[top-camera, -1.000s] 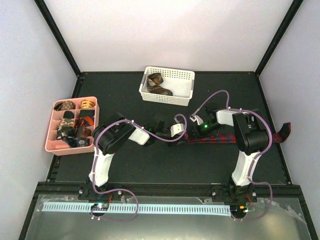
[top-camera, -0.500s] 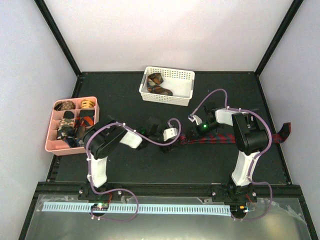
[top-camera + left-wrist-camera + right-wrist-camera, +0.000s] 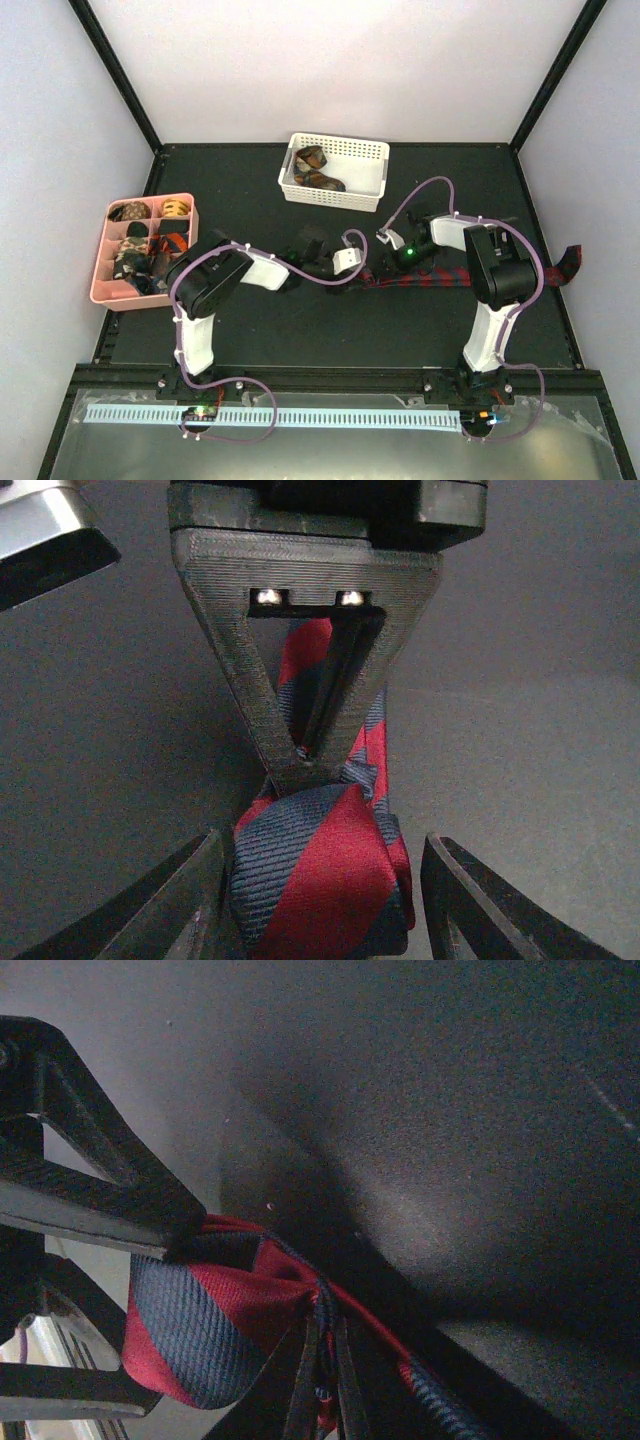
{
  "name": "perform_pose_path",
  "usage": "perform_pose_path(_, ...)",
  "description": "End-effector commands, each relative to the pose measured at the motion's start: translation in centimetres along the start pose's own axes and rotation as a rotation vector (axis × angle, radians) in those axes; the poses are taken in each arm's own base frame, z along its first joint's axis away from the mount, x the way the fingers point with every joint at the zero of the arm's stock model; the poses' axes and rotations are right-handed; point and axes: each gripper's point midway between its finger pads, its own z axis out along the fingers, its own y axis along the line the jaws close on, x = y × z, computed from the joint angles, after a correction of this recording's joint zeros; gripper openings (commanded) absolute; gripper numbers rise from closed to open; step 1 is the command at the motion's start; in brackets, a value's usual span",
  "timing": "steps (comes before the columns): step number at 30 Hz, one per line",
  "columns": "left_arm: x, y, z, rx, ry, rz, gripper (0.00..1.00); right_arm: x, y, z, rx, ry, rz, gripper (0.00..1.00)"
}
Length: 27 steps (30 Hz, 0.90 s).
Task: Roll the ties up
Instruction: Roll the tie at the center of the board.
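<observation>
1. Left end effector (image 3: 322, 885): jaws partly open, straddling the rolled end of the red-and-navy striped tie (image 3: 330, 845). The left finger (image 3: 185, 905) is against the roll and the right finger stands just off it. Not gripping.
2. Right end effector (image 3: 305, 760): closed down on the same tie, pinching the fabric just behind the roll. It comes in from the side opposite the left one. The right wrist view shows the striped roll bunched at its fingertips.
3. Tie position: the roll is at mid-bench (image 3: 330, 320), between the two end effectors. The unrolled part (image 3: 470, 272) runs flat to the right, and its far end reaches the right edge of the bench.
4. I can't tell from the wrist views how many turns the roll has.
5. White basket (image 3: 372, 178) sits at back centre, well apart from the arms, with loose patterned ties (image 3: 318, 170) in its left half.
6. Pink divided tray (image 3: 103, 268) sits on the left of the bench, with small rolled ties (image 3: 150, 242) in its compartments.
7. The purple cables (image 3: 420, 195) loop over both arms, clear of the tie.
</observation>
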Motion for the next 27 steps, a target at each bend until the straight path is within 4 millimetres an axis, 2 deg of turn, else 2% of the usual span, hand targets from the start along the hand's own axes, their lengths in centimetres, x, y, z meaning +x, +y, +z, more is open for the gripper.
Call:
perform_pose_path(1,-2.3,-0.6,-0.8,0.005,-0.044,0.144,0.56,-0.2,-0.1,0.1,0.011,0.012,-0.018,0.05)
perform_pose_path(12,-1.8,-1.3,0.6,0.017,0.001,0.261,0.51,-0.2,-0.1,0.1,0.004,0.018,-0.011,0.07)
perform_pose_path(19,0.2,-1.1,0.9,0.0,0.067,0.252,0.36,-0.3,0.1,0.1,-0.005,0.021,-0.003,0.11)
perform_pose_path(27,2.7,-1.0,1.0,-0.004,0.16,0.245,0.29,-1.0,1.4,-0.7,-0.042,0.006,0.012,0.22)
